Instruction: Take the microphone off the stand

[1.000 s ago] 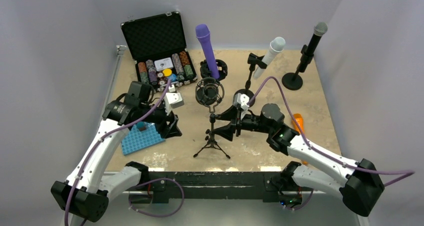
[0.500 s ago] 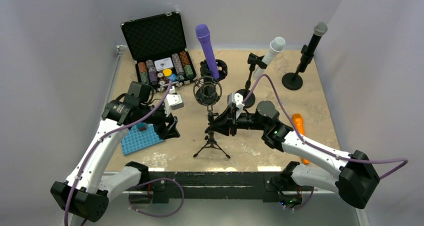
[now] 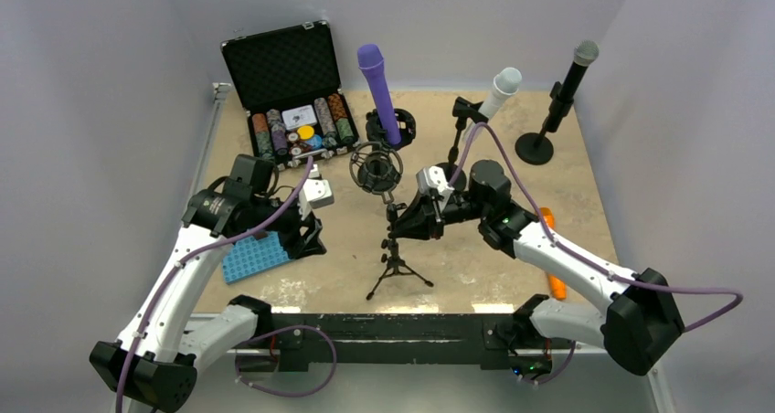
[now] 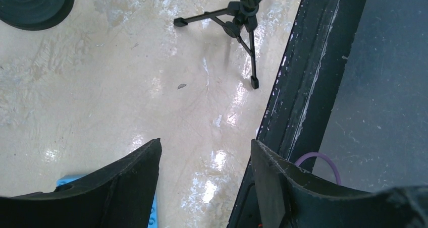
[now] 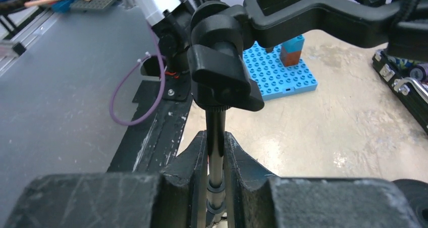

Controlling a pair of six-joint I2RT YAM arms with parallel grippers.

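I read left gripper [image 3: 309,238] fingers apart, beside blue brick plate [image 3: 247,258]. Centre: tripod stand [image 3: 396,265], shock mount [image 3: 376,168] on top; microphone inside mount, can't tell. My right gripper [image 5: 216,160] clamped on stand pole.

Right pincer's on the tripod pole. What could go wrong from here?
The right pincer grips only the thin pole; the tripod stand could tip or skid.
The shock mount sits close to the purple microphone; a swing may knock it.
The left pincer hangs open, away from the mount.
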